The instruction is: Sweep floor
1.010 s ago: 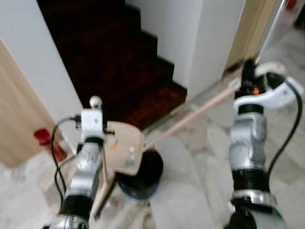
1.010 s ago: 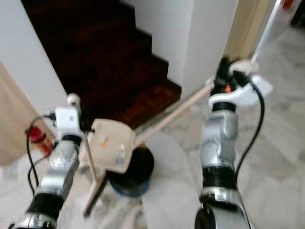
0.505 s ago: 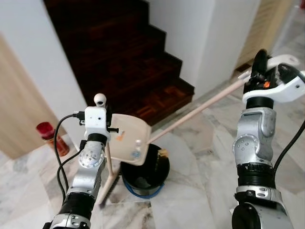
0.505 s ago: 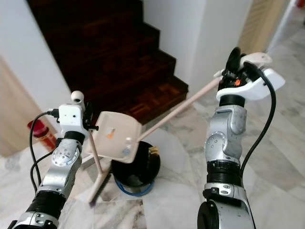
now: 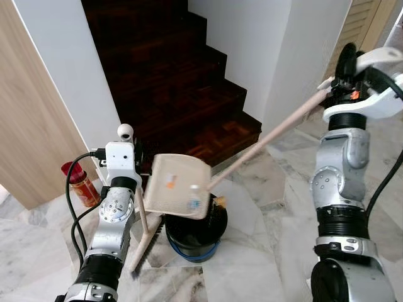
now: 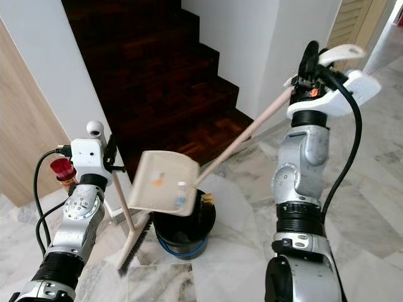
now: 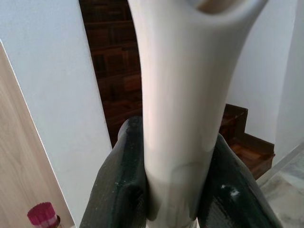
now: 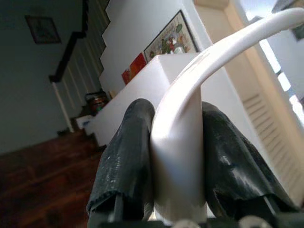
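Right gripper [image 6: 310, 63], raised high, was clamped on the white end of the dustpan [image 6: 162, 184] handle; its long pole slanted down to the tilted pan over the black bin [image 6: 184, 229]. Left gripper [image 7: 173, 190] squeezed the broom [image 6: 124, 234] handle, bristles resting on the marble floor [image 6: 239, 277] beside the bin, near the stairs [image 6: 164, 82].

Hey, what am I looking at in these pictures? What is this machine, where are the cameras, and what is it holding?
It is a humanoid robot with two silver arms. The two wide pictures come from cameras in its head, looking down; the two close ones come from its wrists. The left gripper is shut on a broom. The right gripper is shut on a long-handled dustpan, tilted above a black bin. A red-capped jar stands on the marble floor near dark stairs.
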You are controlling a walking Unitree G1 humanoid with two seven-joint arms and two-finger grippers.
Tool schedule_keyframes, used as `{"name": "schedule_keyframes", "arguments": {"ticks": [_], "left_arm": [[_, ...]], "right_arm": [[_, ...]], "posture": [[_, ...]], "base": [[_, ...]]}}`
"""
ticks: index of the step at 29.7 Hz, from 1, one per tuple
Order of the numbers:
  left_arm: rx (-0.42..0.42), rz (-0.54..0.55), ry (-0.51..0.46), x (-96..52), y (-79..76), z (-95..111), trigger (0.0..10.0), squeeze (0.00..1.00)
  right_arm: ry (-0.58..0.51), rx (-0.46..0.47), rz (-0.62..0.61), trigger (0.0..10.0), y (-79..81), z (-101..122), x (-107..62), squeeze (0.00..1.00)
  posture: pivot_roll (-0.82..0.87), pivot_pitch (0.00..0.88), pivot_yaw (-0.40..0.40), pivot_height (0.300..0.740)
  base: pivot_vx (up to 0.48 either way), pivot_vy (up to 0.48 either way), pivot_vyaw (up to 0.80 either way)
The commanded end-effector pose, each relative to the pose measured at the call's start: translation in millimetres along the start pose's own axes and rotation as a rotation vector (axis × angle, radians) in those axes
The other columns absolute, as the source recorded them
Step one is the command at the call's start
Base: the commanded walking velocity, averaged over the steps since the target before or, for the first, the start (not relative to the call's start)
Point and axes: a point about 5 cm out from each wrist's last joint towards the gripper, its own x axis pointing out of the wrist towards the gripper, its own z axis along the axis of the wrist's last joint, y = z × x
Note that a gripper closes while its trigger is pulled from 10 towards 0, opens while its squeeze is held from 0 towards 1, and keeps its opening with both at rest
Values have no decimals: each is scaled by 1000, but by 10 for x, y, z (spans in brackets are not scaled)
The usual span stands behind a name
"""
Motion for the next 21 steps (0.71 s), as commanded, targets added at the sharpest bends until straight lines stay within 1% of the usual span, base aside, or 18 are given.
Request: {"name": "schedule_keyframes", "arguments": {"ticks": [1, 3, 6, 10, 15, 16, 17, 18, 19, 21], "left_arm": [[10, -26, -48, 27, -36, 81, 10000, 0], [9, -27, -48, 24, -37, 82, 10000, 0], [9, -30, -47, 16, -41, 79, 10000, 0], [9, -33, -47, 13, -46, 78, 10000, 0], [8, -34, -49, 11, -47, 78, 10000, 0], [8, -35, -50, 11, -49, 78, 10000, 0], [8, -35, -50, 11, -49, 78, 10000, 0], [10, -38, -50, 6, -57, 75, 10000, 0], [10, -38, -50, 6, -57, 75, 10000, 0], [17, -48, -54, 0, -73, 76, 10000, 0]], "right_arm": [[-95, -33, 22, 10000, 87, 167, 96, 0], [-101, -49, 25, 10000, 95, 176, 94, 0], [-116, -98, 35, 10000, 125, 189, 79, 0], [-151, -186, 32, 10000, 152, 210, 55, 0], [-176, -214, 67, 10000, 227, 226, 36, 0], [-181, -226, 89, 10000, 270, 222, 23, 0], [-181, -226, 89, 10000, 270, 222, 23, 0], [-184, -232, 111, 10000, 315, 211, 2, 0], [-184, -232, 111, 10000, 315, 211, 2, 0], [-188, -240, 142, 10000, 375, 193, -35, 0]], "posture": [[-2, 0, 38, 740], [-4, 0, 38, 740], [-4, 0, 38, 740], [-3, 0, 38, 740], [-3, 0, 38, 740], [-3, 0, 38, 740], [-3, 0, 38, 740], [-7, 0, 38, 740], [-7, 0, 38, 740], [-7, 0, 38, 740]], "base": [[0, 0, 0], [0, 0, 0], [0, 0, 0], [0, 0, 0], [0, 0, 0], [0, 0, 0], [0, 0, 0], [0, 0, 0], [0, 0, 0], [0, 0, 0]]}}
